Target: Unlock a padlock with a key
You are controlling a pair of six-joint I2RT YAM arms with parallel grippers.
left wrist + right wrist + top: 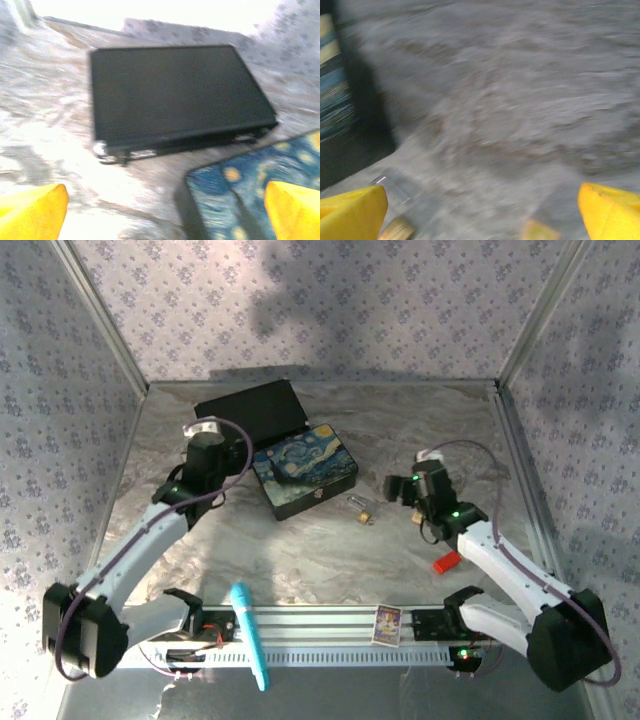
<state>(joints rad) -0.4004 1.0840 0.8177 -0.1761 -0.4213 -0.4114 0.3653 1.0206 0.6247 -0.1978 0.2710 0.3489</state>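
Observation:
The brass padlock (365,511) with its thin silver shackle lies on the table just right of the painted box (305,472). In the right wrist view the padlock (396,230) is blurred at the bottom left, beside my left yellow finger (352,212). I cannot make out the key apart from the padlock. My right gripper (393,486) hangs open a little right of the padlock, and its jaws (480,215) have nothing between them. My left gripper (205,429) is open near the black box (250,412), its jaws (162,212) wide apart over a corner of the painted box.
The black box (175,95) lies flat behind the painted box (260,190). A small tan cube (540,232) is near my right gripper. A red block (446,561), a blue pen (250,635) and a card (387,624) sit near the front rail. Patterned walls close in three sides.

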